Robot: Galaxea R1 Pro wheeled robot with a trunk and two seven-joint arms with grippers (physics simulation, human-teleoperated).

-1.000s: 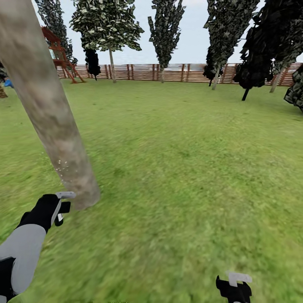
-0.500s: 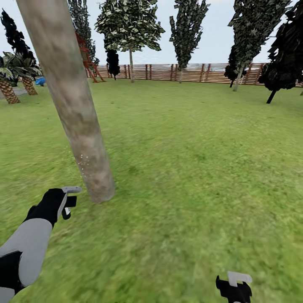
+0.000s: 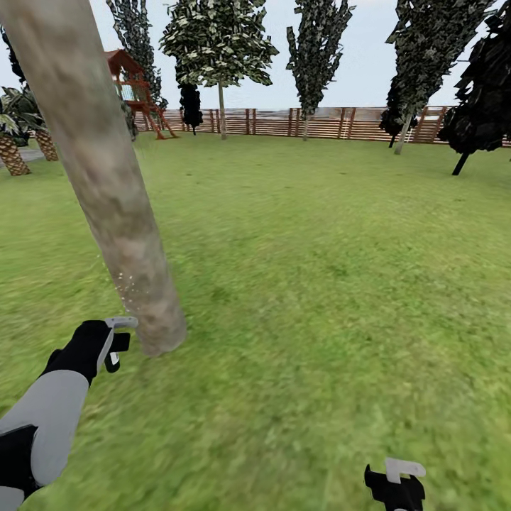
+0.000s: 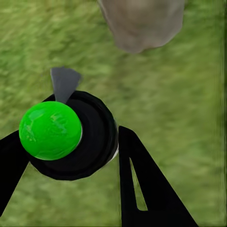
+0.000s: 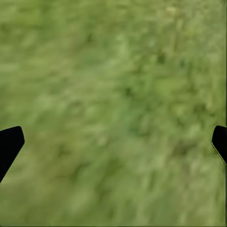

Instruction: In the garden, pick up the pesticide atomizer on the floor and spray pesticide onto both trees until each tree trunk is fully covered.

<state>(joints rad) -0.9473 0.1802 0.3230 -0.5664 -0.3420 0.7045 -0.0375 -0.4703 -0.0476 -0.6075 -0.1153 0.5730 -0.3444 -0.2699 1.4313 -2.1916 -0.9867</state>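
Pesticide atomizer (image 4: 71,137) sits clamped in the left claw (image 3: 113,341), its black body and green cap wedged between the two dark fingers in the left wrist view, with the thin grey spray head (image 3: 121,322) aimed at the tree trunk (image 3: 106,191) just beside it on the near left of the lawn (image 3: 319,284). A faint scatter of pale specks hangs against the lower trunk right by the nozzle, which looks like spray landing, so the step in hand seems to be coating this first trunk near its base. The right claw (image 3: 394,482) hangs low at the near right, spread wide with nothing in it, over bare grass. Further off stand a red play frame (image 3: 135,89), palms at the far left, more trees and a slatted fence (image 3: 319,122). The next move probably calls for sweeping the nozzle higher and round the trunk, since much of it looks untouched, then driving on to the second tree.
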